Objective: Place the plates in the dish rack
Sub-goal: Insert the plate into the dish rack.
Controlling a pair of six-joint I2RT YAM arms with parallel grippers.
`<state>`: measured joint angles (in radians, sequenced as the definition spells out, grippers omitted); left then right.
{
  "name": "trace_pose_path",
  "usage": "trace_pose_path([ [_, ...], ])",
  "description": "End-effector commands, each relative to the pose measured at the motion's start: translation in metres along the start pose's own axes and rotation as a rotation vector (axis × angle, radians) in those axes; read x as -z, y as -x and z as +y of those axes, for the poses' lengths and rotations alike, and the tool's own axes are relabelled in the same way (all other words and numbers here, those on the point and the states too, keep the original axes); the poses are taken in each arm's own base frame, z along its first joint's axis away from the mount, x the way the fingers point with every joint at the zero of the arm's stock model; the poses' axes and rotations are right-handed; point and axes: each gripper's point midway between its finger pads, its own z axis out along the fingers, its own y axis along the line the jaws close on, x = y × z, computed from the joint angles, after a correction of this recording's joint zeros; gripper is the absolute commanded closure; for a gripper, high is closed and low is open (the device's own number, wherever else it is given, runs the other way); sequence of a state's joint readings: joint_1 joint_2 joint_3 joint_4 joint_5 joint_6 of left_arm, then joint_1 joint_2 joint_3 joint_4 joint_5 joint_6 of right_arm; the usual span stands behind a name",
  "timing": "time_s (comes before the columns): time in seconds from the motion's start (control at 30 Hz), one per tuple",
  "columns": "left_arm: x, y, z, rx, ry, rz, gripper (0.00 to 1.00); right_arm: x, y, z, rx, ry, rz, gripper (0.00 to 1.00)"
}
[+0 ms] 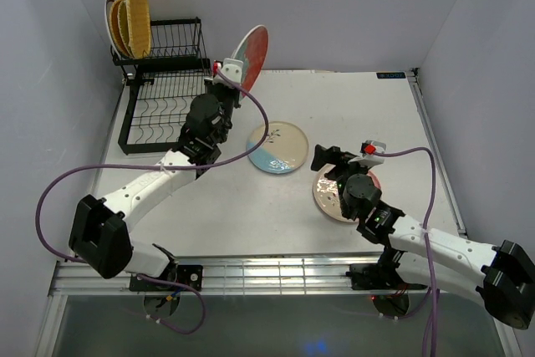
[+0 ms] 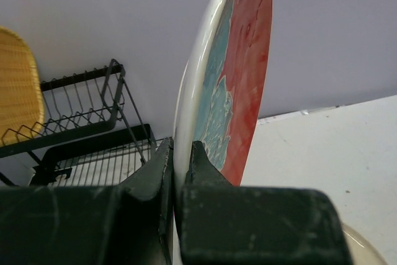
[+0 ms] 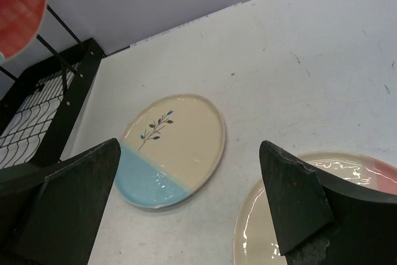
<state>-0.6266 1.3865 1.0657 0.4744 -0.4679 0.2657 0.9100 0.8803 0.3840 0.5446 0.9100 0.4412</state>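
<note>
My left gripper (image 1: pixel 226 73) (image 2: pixel 180 159) is shut on the rim of the red-teal floral plate (image 1: pixel 253 56) (image 2: pixel 232 72), holding it on edge in the air just right of the black wire dish rack (image 1: pixel 163 98) (image 2: pixel 87 122). Woven orange-yellow plates (image 1: pixel 134 22) (image 2: pixel 18 91) stand in the rack's upper basket, with a white plate (image 1: pixel 110 14) behind them. A cream-blue plate (image 1: pixel 277 147) (image 3: pixel 167 147) lies flat mid-table. My right gripper (image 1: pixel 334 175) (image 3: pixel 189 146) is open above the cream-pink plate (image 1: pixel 328 200) (image 3: pixel 260 228), holding nothing.
The rack stands at the table's back left corner against the wall. The red plate's edge (image 3: pixel 22 4) shows at the top left of the right wrist view. A purple cable (image 1: pixel 259 119) loops from the left arm over the table.
</note>
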Motion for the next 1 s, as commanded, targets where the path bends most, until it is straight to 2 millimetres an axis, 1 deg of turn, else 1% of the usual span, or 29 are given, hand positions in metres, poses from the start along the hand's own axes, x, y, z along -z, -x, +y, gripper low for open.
trace_pose_path([
  [0.0, -0.004, 0.105, 0.056, 0.101, 0.152, -0.243, 1.0, -0.005, 0.016, 0.013, -0.055, 0.004, -0.029, 0.02],
  [0.03, -0.006, 0.11, 0.067, 0.096, 0.177, -0.25, 1.0, -0.006, 0.015, 0.014, -0.053, 0.007, -0.025, 0.02],
  [0.07, -0.007, 0.124, 0.076, 0.103, 0.194, -0.274, 1.0, -0.006, 0.014, 0.014, -0.057, 0.009, -0.027, 0.02],
  [0.1, -0.009, 0.128, 0.083, 0.091, 0.206, -0.276, 1.0, -0.006, 0.014, 0.015, -0.059, 0.012, -0.028, 0.02],
  [0.13, -0.012, 0.131, 0.096, 0.078, 0.235, -0.279, 1.0, -0.006, 0.013, 0.016, -0.059, 0.016, -0.026, 0.02],
  [0.17, -0.016, 0.141, 0.104, 0.077, 0.256, -0.293, 1.0, -0.007, 0.012, 0.016, -0.059, 0.017, -0.025, 0.02],
  [0.2, -0.019, 0.142, 0.11, 0.061, 0.269, -0.287, 1.0, -0.007, 0.012, 0.017, -0.06, 0.019, -0.025, 0.02],
  [0.23, -0.022, 0.142, 0.122, 0.045, 0.294, -0.287, 1.0, -0.007, 0.011, 0.018, -0.06, 0.023, -0.022, 0.02],
  [0.27, -0.026, 0.145, 0.126, 0.039, 0.298, -0.295, 1.0, -0.008, 0.011, 0.018, -0.059, 0.022, -0.023, 0.02],
  [0.3, -0.028, 0.146, 0.132, 0.031, 0.307, -0.298, 1.0, -0.008, 0.011, 0.019, -0.061, 0.025, -0.024, 0.02],
  [0.33, -0.031, 0.145, 0.144, 0.021, 0.326, -0.299, 1.0, -0.008, 0.011, 0.019, -0.06, 0.025, -0.023, 0.02],
  [0.4, -0.037, 0.146, 0.154, 0.013, 0.338, -0.306, 1.0, -0.009, 0.012, 0.021, -0.063, 0.03, -0.024, 0.02],
  [0.43, -0.039, 0.146, 0.166, 0.011, 0.36, -0.31, 1.0, -0.009, 0.011, 0.022, -0.062, 0.03, -0.023, 0.02],
  [0.5, -0.045, 0.148, 0.175, 0.013, 0.358, -0.323, 1.0, -0.01, 0.01, 0.023, -0.062, 0.036, -0.021, 0.02],
  [0.53, -0.046, 0.146, 0.186, 0.018, 0.372, -0.326, 1.0, -0.01, 0.011, 0.025, -0.063, 0.038, -0.021, 0.02],
  [0.6, -0.055, 0.143, 0.191, 0.013, 0.362, -0.327, 1.0, -0.011, 0.009, 0.026, -0.059, 0.04, -0.017, 0.02],
  [0.63, -0.056, 0.147, 0.2, 0.009, 0.373, -0.338, 1.0, -0.012, 0.009, 0.027, -0.057, 0.041, -0.015, 0.02],
  [0.67, -0.06, 0.145, 0.203, 0.01, 0.372, -0.339, 1.0, -0.012, 0.009, 0.028, -0.057, 0.043, -0.014, 0.02],
  [0.7, -0.062, 0.144, 0.213, 0.006, 0.383, -0.34, 1.0, -0.013, 0.009, 0.029, -0.058, 0.046, -0.014, 0.02],
  [0.77, -0.071, 0.143, 0.218, 0.007, 0.375, -0.349, 1.0, -0.013, 0.008, 0.031, -0.056, 0.052, -0.011, 0.02],
  [0.87, -0.08, 0.141, 0.235, 0.016, 0.384, -0.359, 1.0, -0.014, 0.007, 0.032, -0.055, 0.057, -0.008, 0.02],
  [0.93, -0.084, 0.137, 0.244, 0.014, 0.389, -0.358, 1.0, -0.014, 0.007, 0.033, -0.057, 0.063, -0.007, 0.02],
  [0.97, -0.089, 0.134, 0.246, 0.011, 0.38, -0.356, 1.0, -0.014, 0.008, 0.033, -0.057, 0.063, -0.007, 0.02],
])
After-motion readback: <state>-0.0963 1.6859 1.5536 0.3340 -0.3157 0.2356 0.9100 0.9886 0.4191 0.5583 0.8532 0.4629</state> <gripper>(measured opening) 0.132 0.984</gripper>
